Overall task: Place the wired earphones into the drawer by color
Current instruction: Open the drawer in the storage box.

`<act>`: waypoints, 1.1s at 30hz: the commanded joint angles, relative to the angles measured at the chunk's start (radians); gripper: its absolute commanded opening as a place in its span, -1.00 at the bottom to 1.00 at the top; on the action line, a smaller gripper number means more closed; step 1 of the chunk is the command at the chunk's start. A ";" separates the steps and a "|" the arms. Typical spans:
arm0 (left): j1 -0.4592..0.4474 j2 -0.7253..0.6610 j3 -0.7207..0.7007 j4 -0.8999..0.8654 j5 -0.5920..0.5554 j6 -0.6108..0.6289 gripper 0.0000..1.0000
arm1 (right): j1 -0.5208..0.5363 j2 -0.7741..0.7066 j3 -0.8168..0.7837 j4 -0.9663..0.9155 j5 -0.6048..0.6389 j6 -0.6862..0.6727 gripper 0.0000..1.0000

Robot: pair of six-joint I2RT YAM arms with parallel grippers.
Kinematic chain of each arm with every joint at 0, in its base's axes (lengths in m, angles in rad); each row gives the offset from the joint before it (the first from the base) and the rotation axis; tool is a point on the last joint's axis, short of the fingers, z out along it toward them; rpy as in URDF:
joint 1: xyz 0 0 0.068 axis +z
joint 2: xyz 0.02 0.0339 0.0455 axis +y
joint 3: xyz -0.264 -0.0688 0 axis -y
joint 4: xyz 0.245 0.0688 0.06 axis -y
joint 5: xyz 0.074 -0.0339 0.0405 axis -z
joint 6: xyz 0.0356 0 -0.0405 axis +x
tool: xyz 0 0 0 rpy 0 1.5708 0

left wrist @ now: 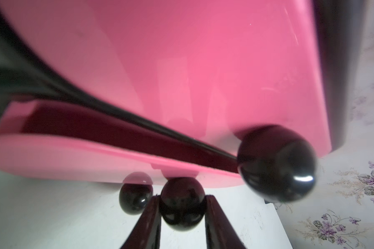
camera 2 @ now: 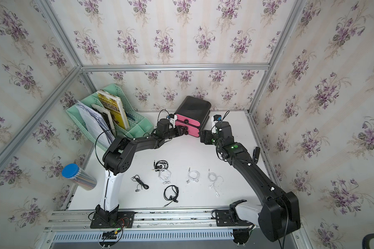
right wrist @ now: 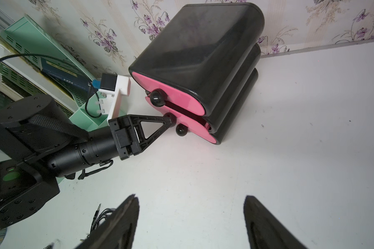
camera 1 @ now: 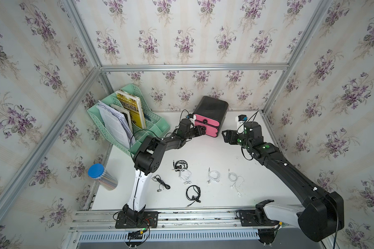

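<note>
By the table's far left corner stands one mint file rack (camera 1: 156,122), and by the left edge one blue-lidded canister (camera 1: 97,170). The left tool (left wrist: 183,197) pinches the middle knob (left wrist: 181,215) of the drawer (camera 1: 212,107), one finger on each side of the ball. The drawer sits at the far edge, about midway along it.

We judge the step in hand to be opening the middle compartment. To do it well, we should keep the pinch seated behind the ball's widest part. We should pull straight out, level and slowly. A slanted pull could slip off the round knob or drag the cabinet across the table. The right tool (right wrist: 190,196) hangs near the cabinet's right side, fingers spread wide and holding nothing. It could brace the cabinet if it slides.

Counting, we find one cabinet with three pink fronts and three knobs; the top knob (right wrist: 157,98) and bottom knob (right wrist: 181,130) are free.

Six wired earphones (camera 2: 193,175) lie loose on the near half of the table. From the left come a first black set (camera 1: 162,183) and a second black set (camera 1: 180,165), which lies against a first white set (camera 1: 186,175). A third black set (camera 1: 193,193) lies closest to the near edge. Then come a second white set (camera 1: 213,176) and a third white set (camera 1: 235,181). That makes three black, three white, and no red that we can see.
</note>
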 commanded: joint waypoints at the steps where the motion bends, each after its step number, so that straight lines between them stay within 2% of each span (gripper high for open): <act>1: 0.002 -0.034 -0.030 0.053 0.003 -0.003 -0.31 | 0.000 0.003 0.006 0.035 -0.003 0.000 0.61; 22: -0.019 -0.234 -0.305 0.119 -0.012 -0.010 -0.35 | 0.000 -0.015 -0.050 0.015 0.000 -0.008 0.61; 33: -0.022 -0.297 -0.388 0.112 -0.033 0.001 -0.30 | 0.000 -0.027 -0.068 0.005 0.000 -0.008 0.60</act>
